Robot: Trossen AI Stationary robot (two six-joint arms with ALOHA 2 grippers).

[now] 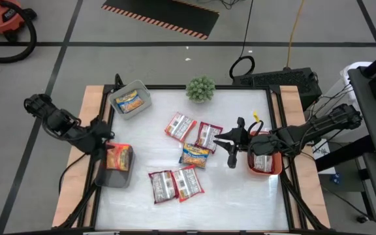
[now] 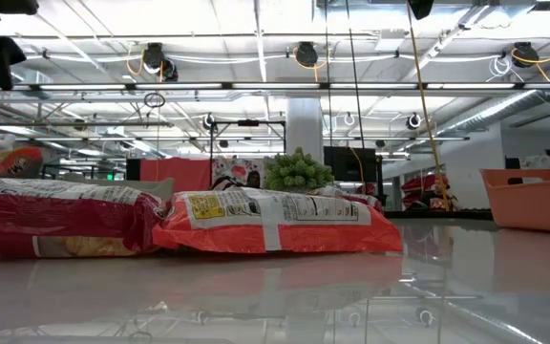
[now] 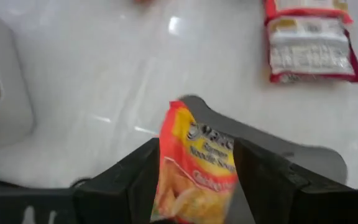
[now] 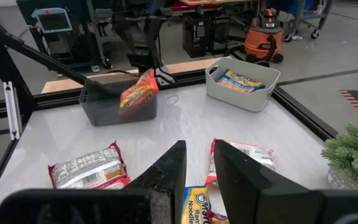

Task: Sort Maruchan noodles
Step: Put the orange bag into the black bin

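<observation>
My left fingers (image 3: 135, 180) are open above a yellow-orange noodle packet (image 1: 118, 156) in the dark bin (image 1: 115, 175) at the bench's left. Light grey bin (image 1: 130, 99), far left, holds one; orange bin (image 1: 266, 162), right, another. Right fingers (image 4: 185, 165) narrowly apart above loose packets (image 1: 187, 151) mid-bench.

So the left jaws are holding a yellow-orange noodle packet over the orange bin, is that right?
Not quite. The left gripper is open above a yellow-orange Maruchan packet in the dark grey bin at the table's left edge, as the high view shows. The orange bin sits on the right side, by the right gripper.
</observation>
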